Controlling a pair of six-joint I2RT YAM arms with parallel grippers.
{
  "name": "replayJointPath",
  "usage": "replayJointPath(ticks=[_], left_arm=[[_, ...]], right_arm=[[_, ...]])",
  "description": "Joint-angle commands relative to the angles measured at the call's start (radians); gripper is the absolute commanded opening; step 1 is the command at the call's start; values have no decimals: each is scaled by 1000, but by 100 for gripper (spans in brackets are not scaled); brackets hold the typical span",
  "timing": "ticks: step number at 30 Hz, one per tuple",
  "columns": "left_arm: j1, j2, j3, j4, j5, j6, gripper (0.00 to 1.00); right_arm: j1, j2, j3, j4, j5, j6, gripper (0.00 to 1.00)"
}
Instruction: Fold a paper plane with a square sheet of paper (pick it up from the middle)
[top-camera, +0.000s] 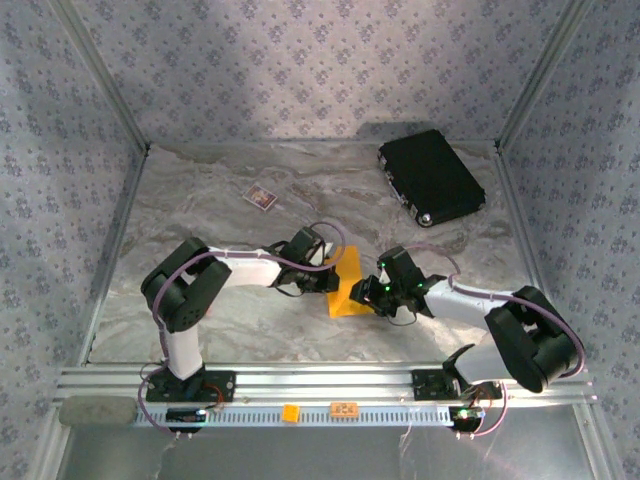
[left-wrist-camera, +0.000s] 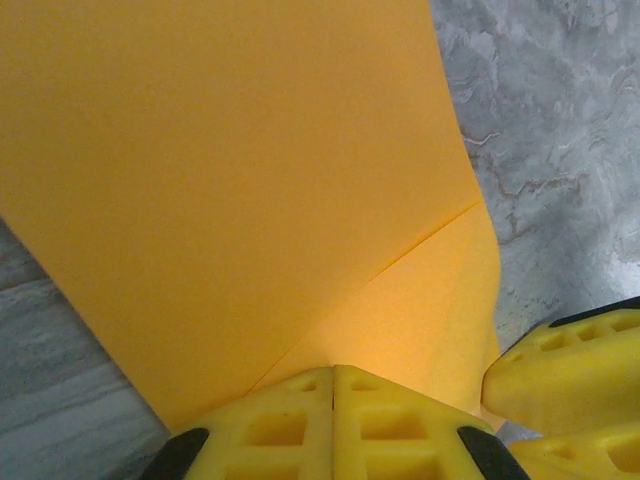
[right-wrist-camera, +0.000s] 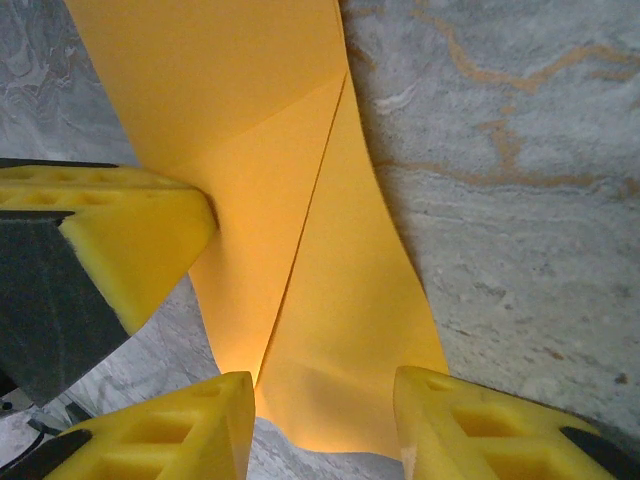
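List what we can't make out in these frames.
Top view: fold layout of the paper, partly covered by the left hand and right hand.
Left wrist view: paper's far edge, cut off by the frame top.
Top view: print on the small card, too small.

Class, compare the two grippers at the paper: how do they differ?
The left gripper is shut on the paper; the right gripper is open, its fingers astride the paper. The left reaches in from the paper's left, the right from its right. Both have yellow fingers.
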Motion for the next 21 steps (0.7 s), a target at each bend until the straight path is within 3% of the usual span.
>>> replayJointPath(ticks=[1,21], left_arm=[[-12,45,-31,-34,-15,-12,6],[-6,37,-47,-32,-30,-14,6]], right_arm=[[2,-23,-17,-31,18,4,43],[-5,-42,29,-108,-29,-22,45]])
